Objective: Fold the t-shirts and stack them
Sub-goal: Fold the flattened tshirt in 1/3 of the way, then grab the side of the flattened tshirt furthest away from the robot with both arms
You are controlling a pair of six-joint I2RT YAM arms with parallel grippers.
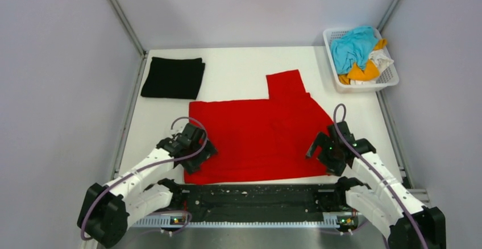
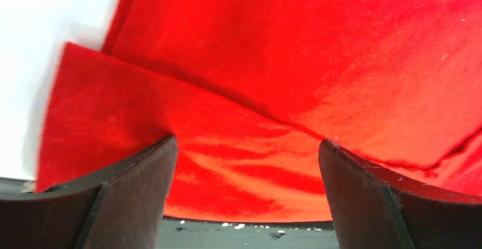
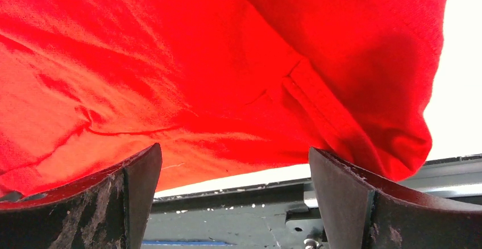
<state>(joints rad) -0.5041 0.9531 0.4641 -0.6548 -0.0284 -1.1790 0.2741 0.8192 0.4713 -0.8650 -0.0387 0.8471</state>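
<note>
A red t-shirt (image 1: 258, 135) lies spread flat in the middle of the white table, one sleeve pointing to the back. A folded black t-shirt (image 1: 173, 77) lies at the back left. My left gripper (image 1: 200, 152) is open over the shirt's near left corner; in the left wrist view (image 2: 247, 164) red cloth with a folded flap fills the gap between the fingers. My right gripper (image 1: 321, 153) is open over the near right corner; the right wrist view (image 3: 234, 175) shows the shirt's hem and a sleeve seam above the fingers. Neither holds anything.
A white basket (image 1: 389, 80) at the back right holds crumpled blue (image 1: 352, 47), orange and white shirts. A black rail (image 1: 256, 198) runs along the table's near edge between the arm bases. Grey walls close in left, right and back.
</note>
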